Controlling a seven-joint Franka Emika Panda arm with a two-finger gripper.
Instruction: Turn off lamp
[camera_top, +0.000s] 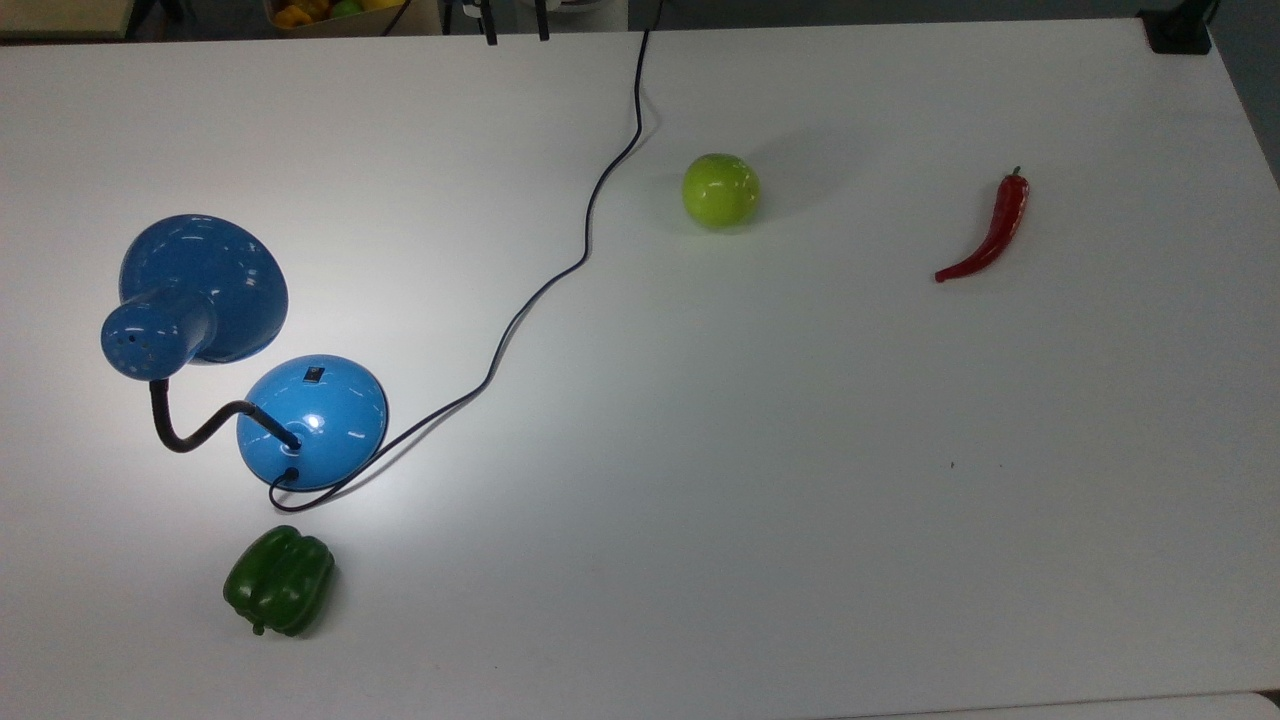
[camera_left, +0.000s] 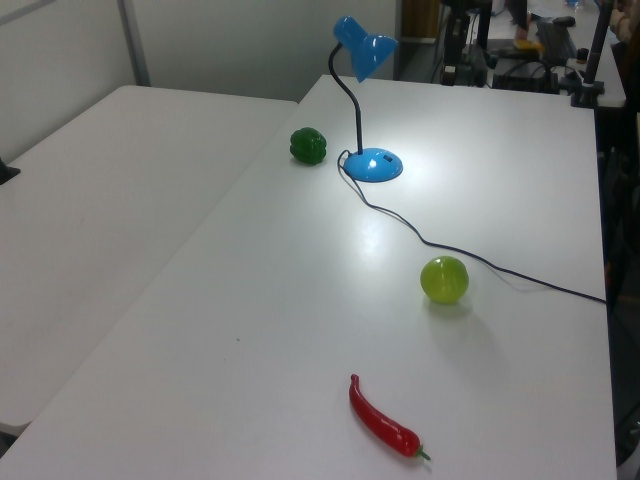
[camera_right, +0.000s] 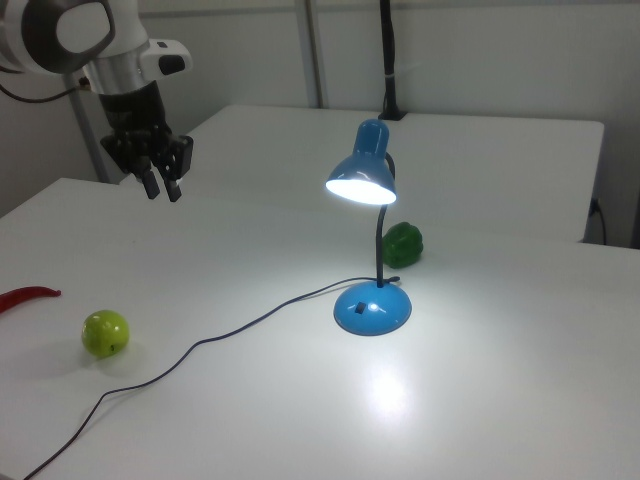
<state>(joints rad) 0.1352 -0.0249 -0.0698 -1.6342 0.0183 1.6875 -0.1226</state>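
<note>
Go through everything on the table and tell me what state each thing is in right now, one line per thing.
lamp: on, shade lit, bright patch on the table.
switch: on the lamp's base, untouched.
cord: loose across the table, attached at the base.
gripper: partly closed, in the air, away from the lamp.
green apple: resting on the table.
bell pepper: resting beside the base.
red chili: lying flat.
</note>
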